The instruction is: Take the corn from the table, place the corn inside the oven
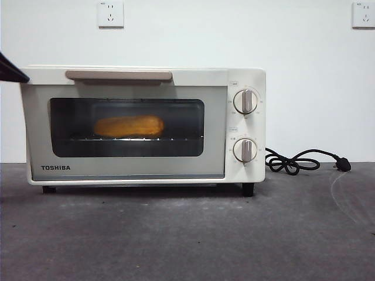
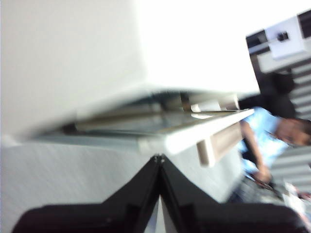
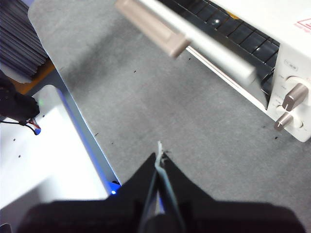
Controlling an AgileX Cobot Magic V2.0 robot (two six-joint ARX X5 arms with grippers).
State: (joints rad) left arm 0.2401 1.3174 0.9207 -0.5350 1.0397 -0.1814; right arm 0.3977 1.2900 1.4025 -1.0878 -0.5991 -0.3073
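Observation:
The corn (image 1: 129, 126) lies on the rack inside the oven (image 1: 234, 79), seen through the dark glass of the upright door. The beige handle (image 1: 118, 75) runs along the door's top. My left gripper (image 2: 159, 158) is shut and holds nothing. It hovers close beside the oven (image 2: 73, 58), near the handle's end (image 2: 214, 145), and is probably the black tip (image 1: 9, 69) at the oven's upper left corner. My right gripper (image 3: 159, 154) is shut and empty above the table (image 3: 146, 97), well away from the oven front (image 3: 291, 29).
The black cord (image 1: 299, 161) lies coiled on the table (image 1: 187, 234) to the right of the oven. Two knobs (image 1: 245, 100) sit on the oven's right panel. A white base (image 3: 53, 155) borders the table's edge. A person (image 2: 272, 141) stands beyond the oven.

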